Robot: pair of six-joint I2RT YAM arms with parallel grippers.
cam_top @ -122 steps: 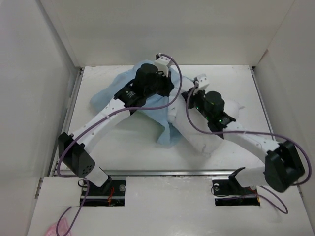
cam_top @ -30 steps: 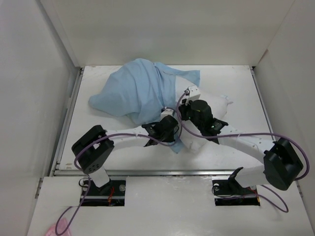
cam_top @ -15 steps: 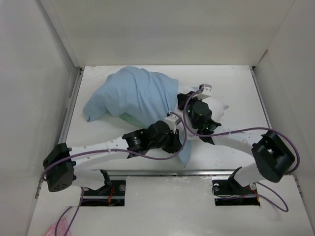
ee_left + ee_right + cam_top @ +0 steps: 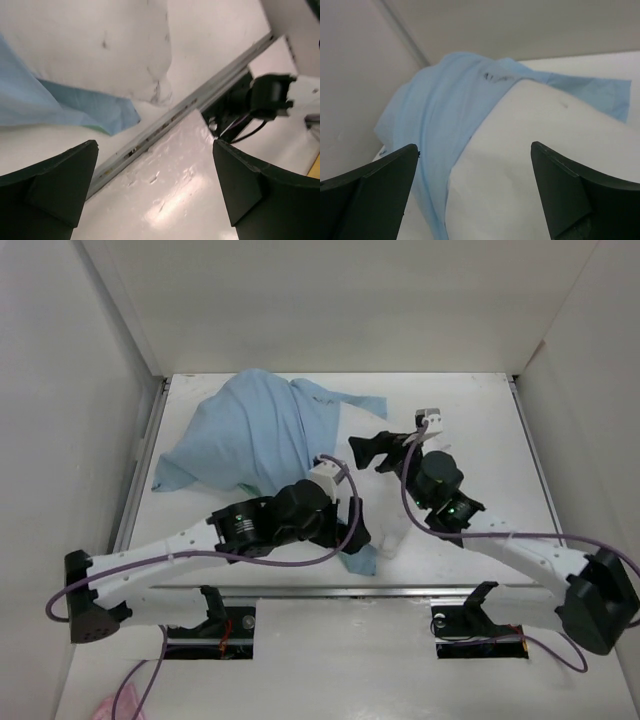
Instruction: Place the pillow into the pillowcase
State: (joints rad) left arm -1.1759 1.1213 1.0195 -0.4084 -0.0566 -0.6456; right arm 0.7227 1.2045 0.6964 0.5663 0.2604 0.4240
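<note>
The pillow (image 4: 392, 528) lies around the middle of the table (image 4: 480, 410), its left part covered by the pillowcase (image 4: 250, 435) and its right, nearer part bare white. The pillowcase is heaped light-blue side up over the far left of the table, with one corner trailing towards the near edge rail (image 4: 165, 120). The right gripper (image 4: 375, 450) hangs over the pillow's bare part and faces the cloth edge; its jaws are wide apart and hold nothing. The left gripper (image 4: 155, 146) is at the pillow's near side, pointing to the near right, its jaws likewise spread and gripping nothing.
</note>
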